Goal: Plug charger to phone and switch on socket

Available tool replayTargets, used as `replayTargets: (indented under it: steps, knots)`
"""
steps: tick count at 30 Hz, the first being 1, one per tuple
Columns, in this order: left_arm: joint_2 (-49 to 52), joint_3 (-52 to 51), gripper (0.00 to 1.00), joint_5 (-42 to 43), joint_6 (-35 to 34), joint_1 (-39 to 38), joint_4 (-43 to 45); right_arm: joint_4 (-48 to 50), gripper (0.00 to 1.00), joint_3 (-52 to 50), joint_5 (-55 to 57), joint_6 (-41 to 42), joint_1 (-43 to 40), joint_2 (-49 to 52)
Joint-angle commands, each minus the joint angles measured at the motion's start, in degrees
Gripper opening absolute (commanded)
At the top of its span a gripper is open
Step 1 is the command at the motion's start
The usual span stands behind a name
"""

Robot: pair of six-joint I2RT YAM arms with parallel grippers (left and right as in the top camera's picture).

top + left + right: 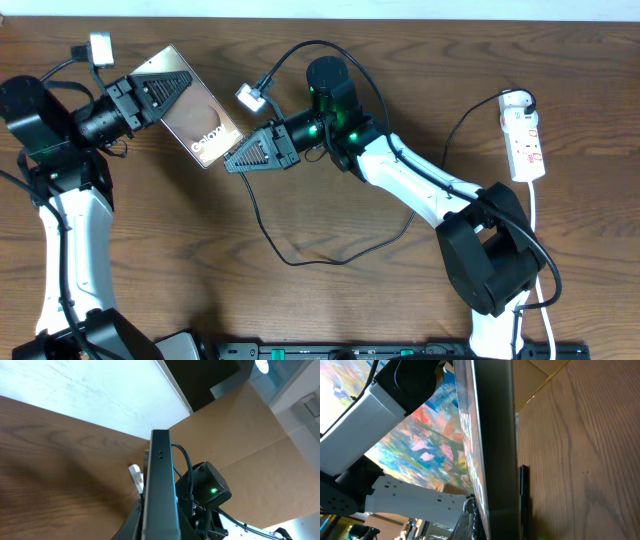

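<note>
Charger [523, 495] cable loops loose on middle of desk [150, 230]: soft, floppy, light. Right gripper [232, 162] pressed shut, pinching small stiff tip just beside phone [205, 125] bottom edge. Best hold: tip only. Phone tilted near far left corner, pinched by left gripper [175, 90]. Smooth, slippery, breakable. Socket [524, 135] by right edge.
</note>
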Motion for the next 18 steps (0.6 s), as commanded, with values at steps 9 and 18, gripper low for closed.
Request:
replayTargets:
  steps: [9,18]
  knots:
    - [-0.1,0.4,0.07,7.1,0.3,-1.4,-0.4,1.0,0.37,1.5,8.2,0.4,-1.8,-1.6]
    - [-0.1,0.4,0.08,6.7,1.8,-1.3,-0.4,1.1,0.99,1.5,7.3,0.4,-1.8,-1.6]
